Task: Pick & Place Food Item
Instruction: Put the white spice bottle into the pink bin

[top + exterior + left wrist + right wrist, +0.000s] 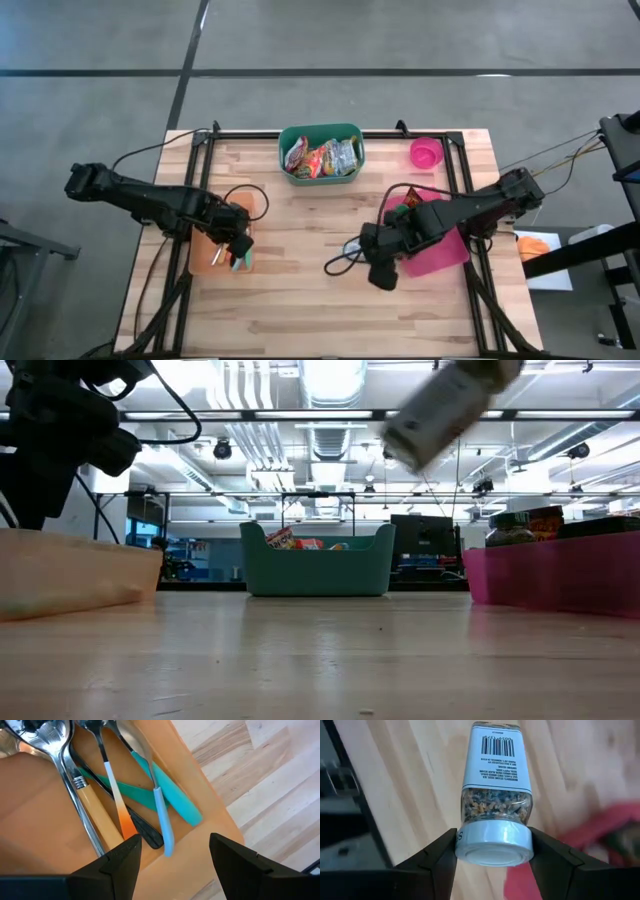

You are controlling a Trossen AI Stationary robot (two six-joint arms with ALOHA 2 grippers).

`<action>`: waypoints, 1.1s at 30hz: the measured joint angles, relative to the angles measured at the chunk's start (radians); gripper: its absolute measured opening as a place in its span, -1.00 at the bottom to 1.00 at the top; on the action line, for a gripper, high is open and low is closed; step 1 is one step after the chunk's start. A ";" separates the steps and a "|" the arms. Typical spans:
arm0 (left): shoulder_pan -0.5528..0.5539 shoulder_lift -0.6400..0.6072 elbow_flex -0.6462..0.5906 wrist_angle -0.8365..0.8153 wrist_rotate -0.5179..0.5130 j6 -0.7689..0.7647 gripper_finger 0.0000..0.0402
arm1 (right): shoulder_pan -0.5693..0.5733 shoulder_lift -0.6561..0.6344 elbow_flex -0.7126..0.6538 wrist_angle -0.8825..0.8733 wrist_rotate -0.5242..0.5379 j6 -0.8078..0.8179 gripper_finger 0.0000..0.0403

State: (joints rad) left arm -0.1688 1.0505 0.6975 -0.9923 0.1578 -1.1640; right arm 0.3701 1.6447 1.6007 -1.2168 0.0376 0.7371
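1 seasoning jar (495,795), 3 bins: green (320,176), pink (440,252), tan (205,255); 1 pink cup (425,153).

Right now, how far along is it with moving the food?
Done: the seasoning jar is lifted off the table, clamped by its white cap in the right tool. In hand: carrying it. Left: setting it down. The left tool hovers open over the orange cutlery tray.

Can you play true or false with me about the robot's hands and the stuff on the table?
1. The right hand holds a spice jar. True.
2. The left hand holds a spoon. False: it is open and empty, over the utensils in the orange tray.
3. The green bin holds snack packets. True.
4. The pink cup sits inside the green bin. False: it stands on the table beside it.
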 joint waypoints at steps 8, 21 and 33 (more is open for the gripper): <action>0.000 0.000 0.000 0.008 0.000 0.024 0.19 | -0.025 -0.001 0.014 -0.227 -0.168 0.047 0.01; 0.000 0.000 0.000 0.029 -0.001 0.068 0.19 | -0.028 -0.002 0.014 -0.351 -0.322 0.065 0.01; 0.000 0.000 0.000 0.041 -0.011 0.083 0.19 | -0.048 -0.005 -0.015 -0.354 -0.333 0.027 0.01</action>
State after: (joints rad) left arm -0.1691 1.0504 0.6975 -0.9518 0.1468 -1.0806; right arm 0.3224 1.6400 1.5854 -1.5705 -0.2957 0.7643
